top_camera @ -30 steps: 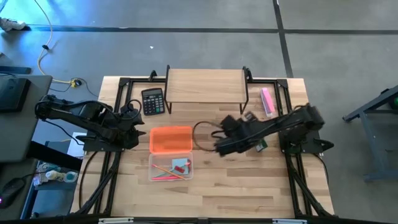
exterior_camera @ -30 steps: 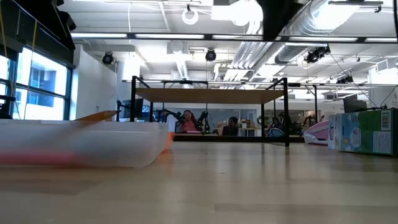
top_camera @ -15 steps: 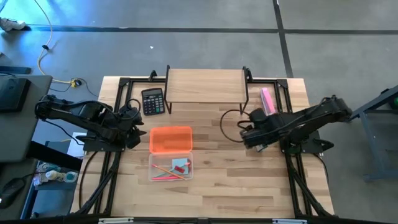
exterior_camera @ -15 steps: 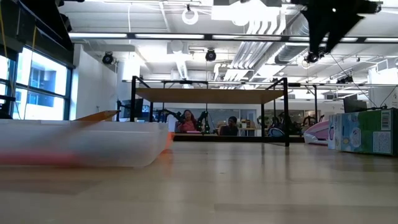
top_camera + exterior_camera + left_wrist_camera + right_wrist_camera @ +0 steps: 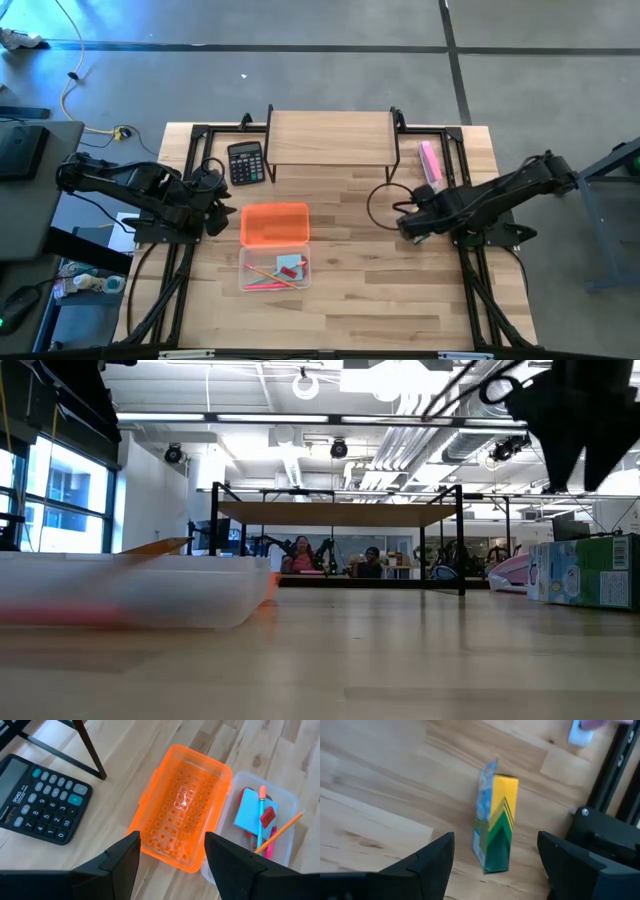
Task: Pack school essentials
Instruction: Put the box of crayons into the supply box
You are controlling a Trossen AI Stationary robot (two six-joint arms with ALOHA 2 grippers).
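Since a second ago the right arm has drawn back from the middle of the desk (image 5: 340,310) toward its right edge, while the left arm has not shifted. Going from the left: the left hand (image 5: 170,851) hangs over the calculator (image 5: 245,162) and the open case, fingers spread partway and gripping nothing. The case's orange lid (image 5: 275,223) lies flat, and in the clear tray (image 5: 274,269) joined to it already sit the blue notepad (image 5: 248,812), a small red piece (image 5: 267,816) and the pencils (image 5: 277,831). Farther right, the right hand (image 5: 495,851) hovers just over the crayon box (image 5: 495,831) — fingers spread wide, one on each side, not yet touching it. The box lies on the desk near the right frame, well apart from the tray, with the pink bar (image 5: 430,160) beyond it. To grasp well, I would lower squarely over the box's narrow width, close on its flat faces, and lift cleanly before carrying it across.
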